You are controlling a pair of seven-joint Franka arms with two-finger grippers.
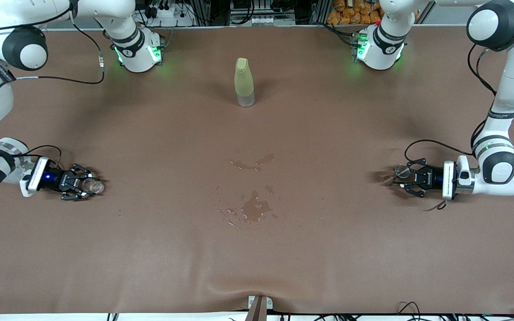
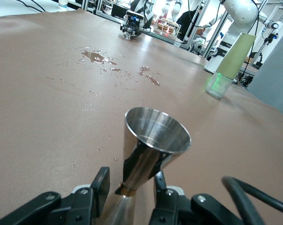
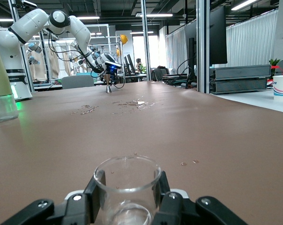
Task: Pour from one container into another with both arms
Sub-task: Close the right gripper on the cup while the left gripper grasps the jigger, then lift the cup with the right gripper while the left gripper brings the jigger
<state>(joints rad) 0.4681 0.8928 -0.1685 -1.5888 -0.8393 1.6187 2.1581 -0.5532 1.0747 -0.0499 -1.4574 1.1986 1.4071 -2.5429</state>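
A puddle lay nearest the front camera at mid-table, with smaller splashes just farther up. At the right arm's end, the right gripper sat low at the table, its fingers clamped on the upright glass. At the left arm's end, the left gripper was still open around the jigger, standing on the table. Farthest stood the bottle.

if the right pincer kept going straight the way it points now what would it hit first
The right pincer, shut on the glass cup, points along the table toward the left arm's end. First in that line are only the wet spills mid-table; past them, the jigger in the left pincer. Depth is uncertain.
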